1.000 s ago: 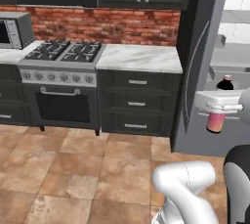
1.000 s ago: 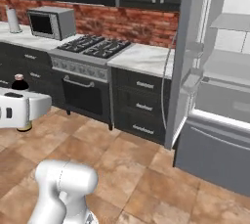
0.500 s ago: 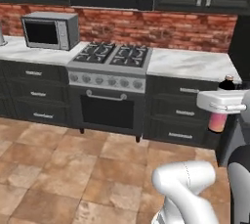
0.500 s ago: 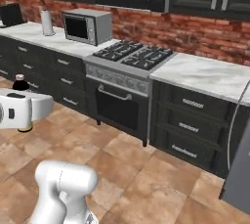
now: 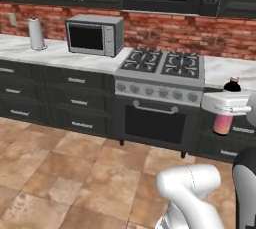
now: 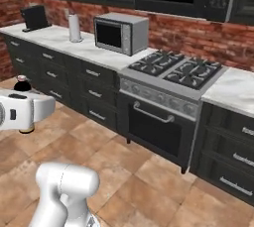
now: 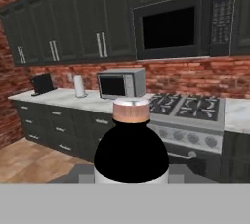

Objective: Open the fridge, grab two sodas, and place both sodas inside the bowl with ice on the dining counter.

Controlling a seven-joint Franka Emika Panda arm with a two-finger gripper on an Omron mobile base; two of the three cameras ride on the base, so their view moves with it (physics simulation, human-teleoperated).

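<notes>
the stove (image 5: 161,90) is seen beyond the gripper (image 5: 226,105), the microwave (image 5: 94,34) farther left. the fingers are hidden by the white hand. a soda (image 5: 223,121) is clamped upright in it, its middle covered.

Tiled floor (image 5: 60,173) open (stove (image 5: 160,103) blocks ahead).

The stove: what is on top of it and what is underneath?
On top of the stove are black gas burners, with nothing standing on them. Under them is a knob row and an oven door with a handle; its inside cannot be seen.
</notes>
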